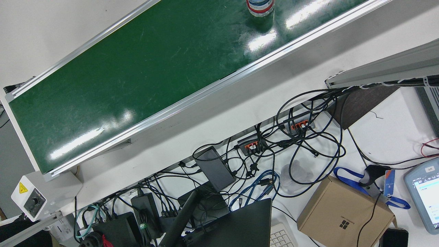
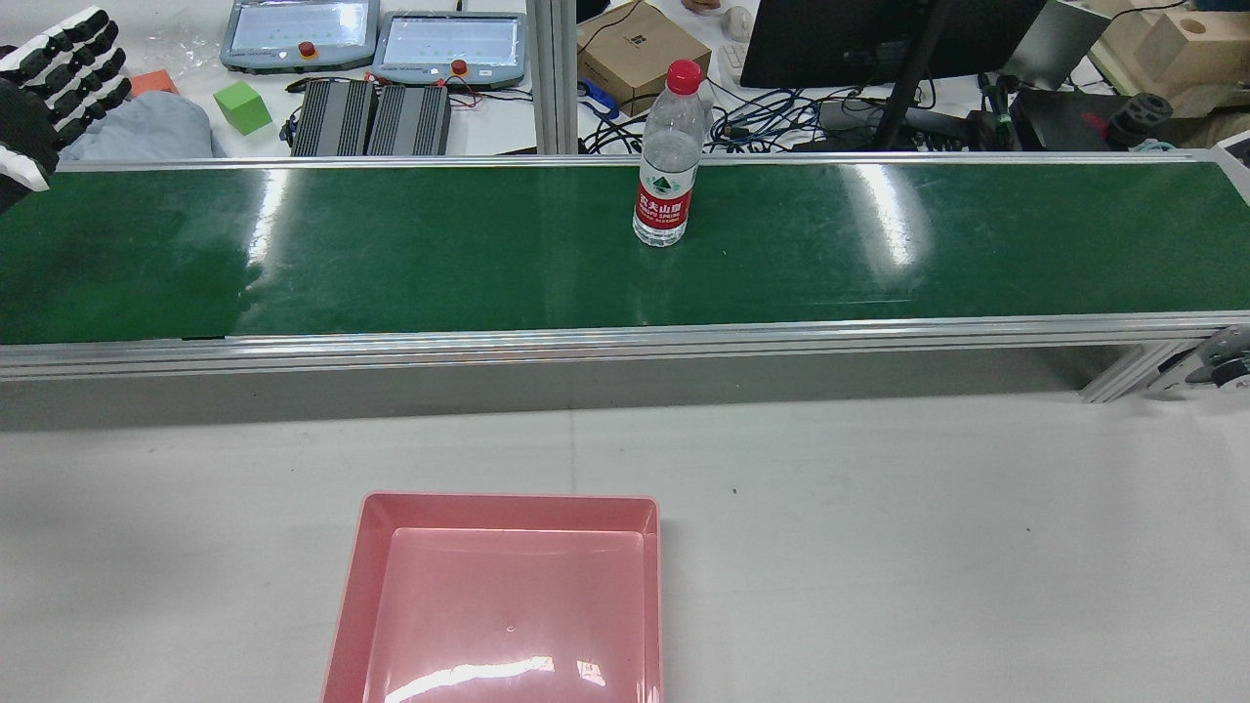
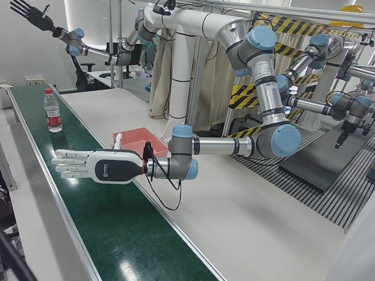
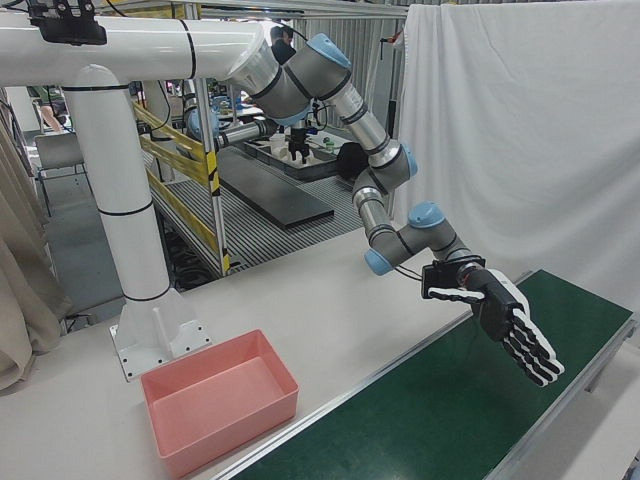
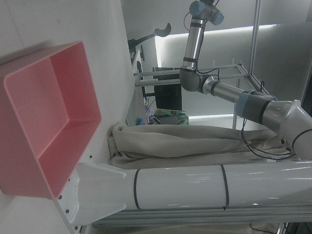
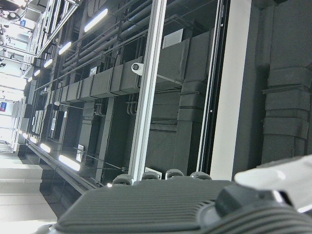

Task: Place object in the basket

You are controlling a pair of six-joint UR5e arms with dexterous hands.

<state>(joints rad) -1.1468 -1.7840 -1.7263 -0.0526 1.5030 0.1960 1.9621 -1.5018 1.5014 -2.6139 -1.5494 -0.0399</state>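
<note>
Left hand (image 2: 49,88), a white-backed, black-fingered dexterous hand, hovers over the left end of the belt with its fingers stretched out straight and apart, holding nothing. In the left-front view (image 3: 88,165) it lies flat, reaching across the belt towards its far rail; the right-front view (image 4: 505,320) shows it tilted downward above the green surface. The right hand (image 3: 29,12) is raised high in the background of the left-front view, fingers splayed wide and grasping nothing.

The long green conveyor belt with aluminium side rails (image 2: 439,254) runs from left to right across the far part of the station. On its near side lies the white table top (image 2: 879,537).

A shallow pink rectangular plastic basket (image 2: 508,501) sits on the table near the front edge, left of centre and well apart from the belt.

The clear plastic water bottle with a red cap and red label (image 2: 668,161) stands upright on the belt, about midway along it and about midway between the two rails. It is well to the right of the left hand and touches neither hand. The front view catches only its lower part at the upper edge.
</note>
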